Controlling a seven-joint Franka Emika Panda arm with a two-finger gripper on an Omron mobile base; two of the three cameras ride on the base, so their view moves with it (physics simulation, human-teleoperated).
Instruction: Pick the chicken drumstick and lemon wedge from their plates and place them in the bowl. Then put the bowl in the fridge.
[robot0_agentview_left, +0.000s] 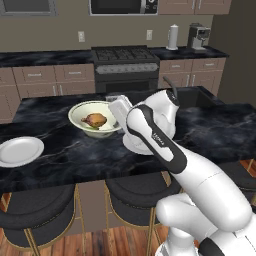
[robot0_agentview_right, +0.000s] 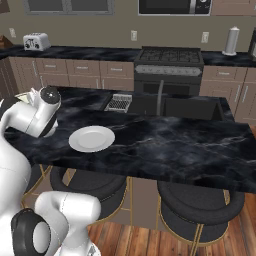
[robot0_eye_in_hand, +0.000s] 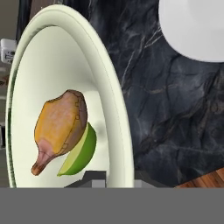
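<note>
The pale cream-green bowl (robot0_agentview_left: 95, 120) is held up above the black island counter (robot0_agentview_left: 75, 155). Inside it lie the golden-brown chicken drumstick (robot0_eye_in_hand: 59, 127) and, tucked against it, the yellow-green lemon wedge (robot0_eye_in_hand: 83, 153). My gripper (robot0_eye_in_hand: 120, 177) is at the bowl's near rim, one fingertip inside and one outside, shut on the rim. One white plate (robot0_agentview_left: 20, 150) sits bare at the counter's left end. The other plate (robot0_agentview_right: 91, 138) lies bare just beside my arm. The fridge is out of view.
Three dark bar stools (robot0_agentview_left: 37, 210) stand under the counter's front edge. A sink with a faucet (robot0_agentview_right: 160, 97) is set into the island's far side. The stove (robot0_agentview_left: 125, 62) and cabinets line the back wall.
</note>
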